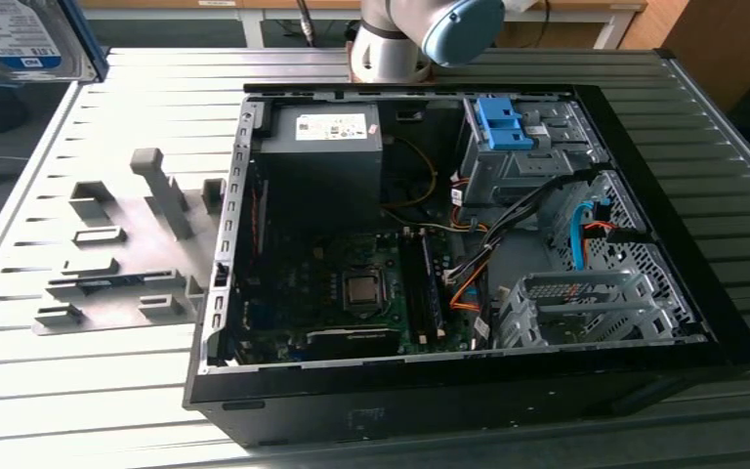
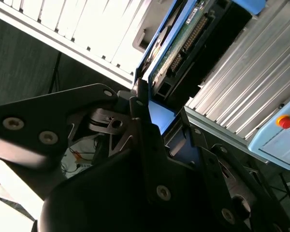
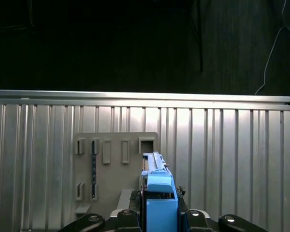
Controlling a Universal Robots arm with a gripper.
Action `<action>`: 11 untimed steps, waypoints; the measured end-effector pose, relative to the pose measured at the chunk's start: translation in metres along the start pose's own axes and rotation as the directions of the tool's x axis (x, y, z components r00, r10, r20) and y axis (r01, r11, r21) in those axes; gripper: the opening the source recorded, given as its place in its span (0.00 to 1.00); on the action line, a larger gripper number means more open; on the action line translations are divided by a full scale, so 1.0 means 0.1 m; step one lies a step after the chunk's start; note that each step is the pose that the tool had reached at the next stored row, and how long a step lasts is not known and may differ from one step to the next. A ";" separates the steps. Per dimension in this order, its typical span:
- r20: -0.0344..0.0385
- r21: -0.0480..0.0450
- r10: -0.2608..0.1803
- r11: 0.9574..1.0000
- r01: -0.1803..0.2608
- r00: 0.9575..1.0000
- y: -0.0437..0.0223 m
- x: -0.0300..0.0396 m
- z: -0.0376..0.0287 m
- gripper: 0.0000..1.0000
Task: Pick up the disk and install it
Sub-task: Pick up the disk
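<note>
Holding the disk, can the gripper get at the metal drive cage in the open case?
Probably yes. The gripper is shut on the disk; the case lies open upward and nothing covers the cage, though cables run close beside it.

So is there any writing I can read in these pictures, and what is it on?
White-and-blue label on the disk, held in the gripper: print too small to read.
White sticker on the grey box inside the computer case: print too small to read.
Nothing else legible can be made out.
</note>
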State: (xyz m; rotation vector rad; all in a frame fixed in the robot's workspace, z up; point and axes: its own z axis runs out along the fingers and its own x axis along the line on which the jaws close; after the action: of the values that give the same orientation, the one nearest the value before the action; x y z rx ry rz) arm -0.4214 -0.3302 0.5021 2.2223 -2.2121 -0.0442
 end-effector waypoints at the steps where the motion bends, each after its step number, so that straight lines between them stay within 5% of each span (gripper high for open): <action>1: 0.000 0.000 0.000 1.000 0.000 1.000 0.000 0.000 -0.009 0.36; 11: 0.000 0.000 0.000 1.000 0.000 1.000 0.002 -0.001 -0.067 0.36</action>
State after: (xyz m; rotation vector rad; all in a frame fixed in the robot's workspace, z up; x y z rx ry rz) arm -0.4214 -0.3302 0.5088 2.2223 -2.2121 -0.0442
